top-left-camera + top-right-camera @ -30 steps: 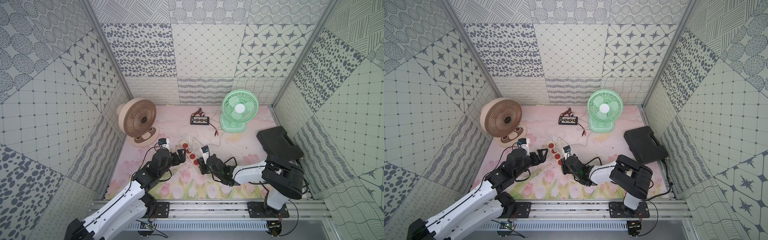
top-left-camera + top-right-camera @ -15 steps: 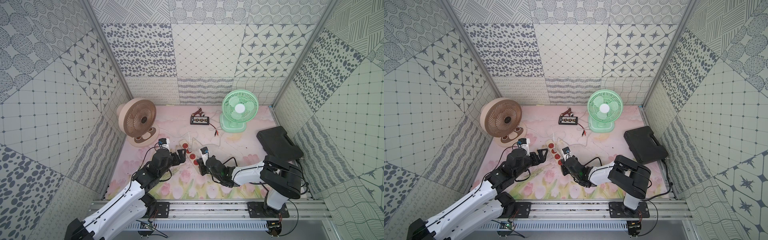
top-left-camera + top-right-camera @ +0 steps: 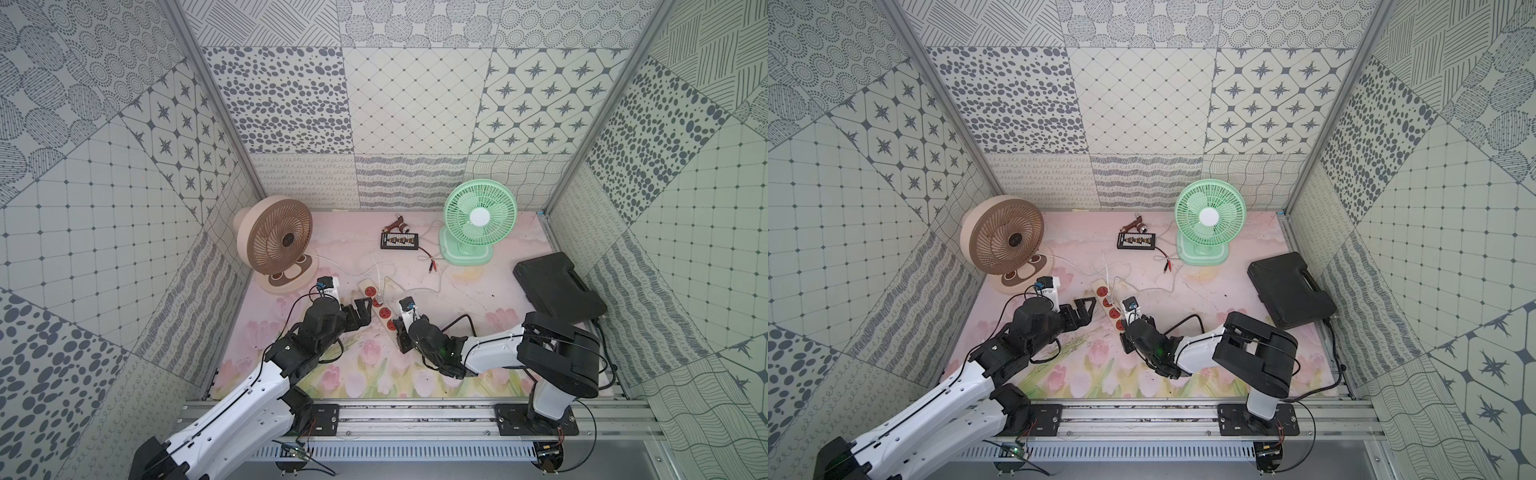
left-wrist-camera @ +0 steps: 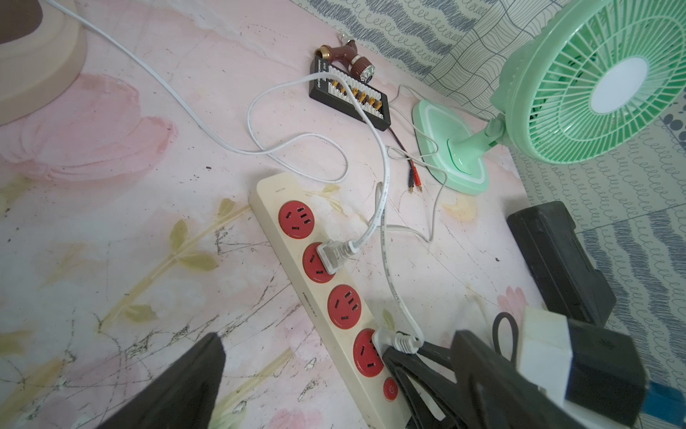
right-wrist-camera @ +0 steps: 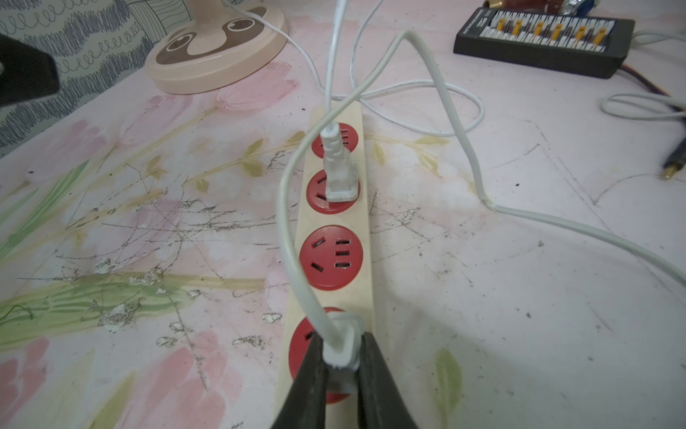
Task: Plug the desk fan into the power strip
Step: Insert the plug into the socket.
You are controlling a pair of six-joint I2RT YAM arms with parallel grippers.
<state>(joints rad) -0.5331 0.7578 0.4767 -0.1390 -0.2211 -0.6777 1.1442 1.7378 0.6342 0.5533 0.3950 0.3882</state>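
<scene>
The power strip (image 5: 366,267) is laid on the floral surface (image 5: 501,297) between the two arms. A white plug (image 5: 343,332) is clamped in the narrowed fingers (image 5: 310,379) of the right gripper (image 5: 341,351), at the socket nearest the red button (image 4: 389,390); whether it is fully seated cannot be told. The left gripper (image 3: 360,313) is held just beside the strip, its fingers spread wide.

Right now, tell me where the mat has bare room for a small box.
Bare: the patch bordered by the green fan, the black case and the right arm; also the front strip between it and the left arm. Crowded: around the power strip, amid white cords, left hand and right hand gripping a plug; also by the black board.
</scene>
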